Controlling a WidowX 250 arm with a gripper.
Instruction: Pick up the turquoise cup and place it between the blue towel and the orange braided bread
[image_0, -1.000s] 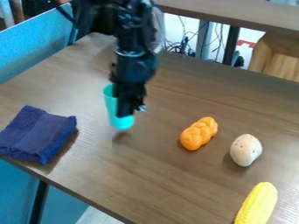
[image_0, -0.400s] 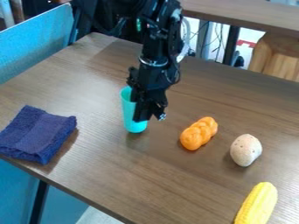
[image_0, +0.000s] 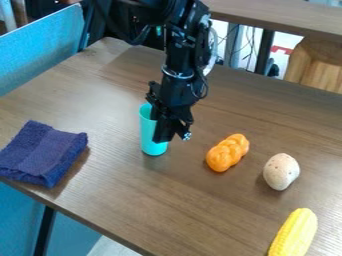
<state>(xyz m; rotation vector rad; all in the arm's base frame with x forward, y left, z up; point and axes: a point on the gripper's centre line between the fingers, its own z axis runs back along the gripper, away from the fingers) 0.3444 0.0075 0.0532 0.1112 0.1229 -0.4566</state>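
My black gripper (image_0: 171, 134) hangs over the middle of the wooden table, shut on a turquoise cup (image_0: 152, 142). The cup stands nearly upright at or just above the tabletop, and the gripper covers part of its right side. Right of them lies an orange braided piece (image_0: 228, 152), with a pale speckled egg-shaped thing (image_0: 281, 171) farther right. A yellow corn cob (image_0: 294, 233) is near the lower right corner. At the left is a folded dark blue cloth (image_0: 41, 154).
The brown table (image_0: 167, 200) has its front edge running diagonally across the lower left. A blue panel (image_0: 41, 50) borders its upper left side. Beyond the far edge are cables and a wooden box (image_0: 317, 65).
The gripper and cup have moved right together, and the cup has gone from tilted to more upright. Since the middle frame they have come slightly lower. The other things have stayed put.
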